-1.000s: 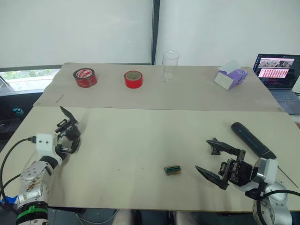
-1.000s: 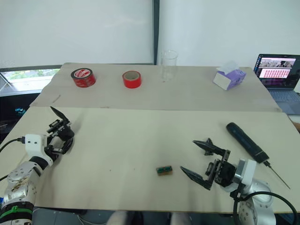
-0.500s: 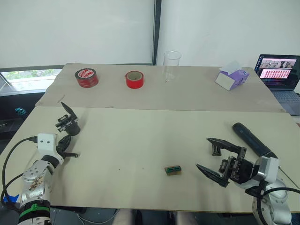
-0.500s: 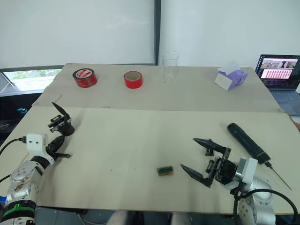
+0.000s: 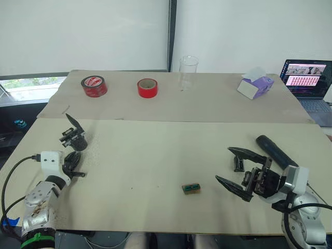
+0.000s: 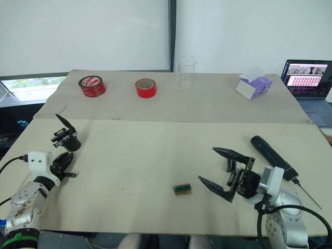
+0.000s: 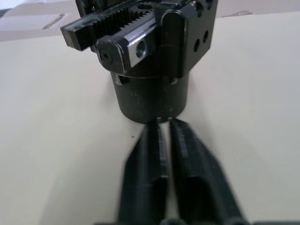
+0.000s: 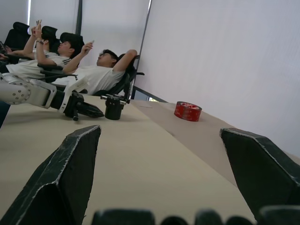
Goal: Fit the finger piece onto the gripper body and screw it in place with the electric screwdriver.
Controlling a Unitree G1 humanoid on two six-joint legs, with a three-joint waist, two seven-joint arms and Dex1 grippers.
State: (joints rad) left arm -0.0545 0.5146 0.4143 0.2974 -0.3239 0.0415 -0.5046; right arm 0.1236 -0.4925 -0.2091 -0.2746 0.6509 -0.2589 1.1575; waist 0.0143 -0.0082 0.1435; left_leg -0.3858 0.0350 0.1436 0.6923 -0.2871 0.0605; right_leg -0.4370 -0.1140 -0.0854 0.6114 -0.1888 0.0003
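The left gripper, fingers pressed together, sits just beside the upright gripper body; the right gripper gapes wide near the electric screwdriver.

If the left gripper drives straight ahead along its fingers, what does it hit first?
Most likely the gripper body. The left gripper is shut, its fingertips right at the round base, which stands upright directly ahead. Whether they already touch is unclear.

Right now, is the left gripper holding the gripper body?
No. The left gripper has its fingers shut together just short of the gripper body, which stands free on the table.
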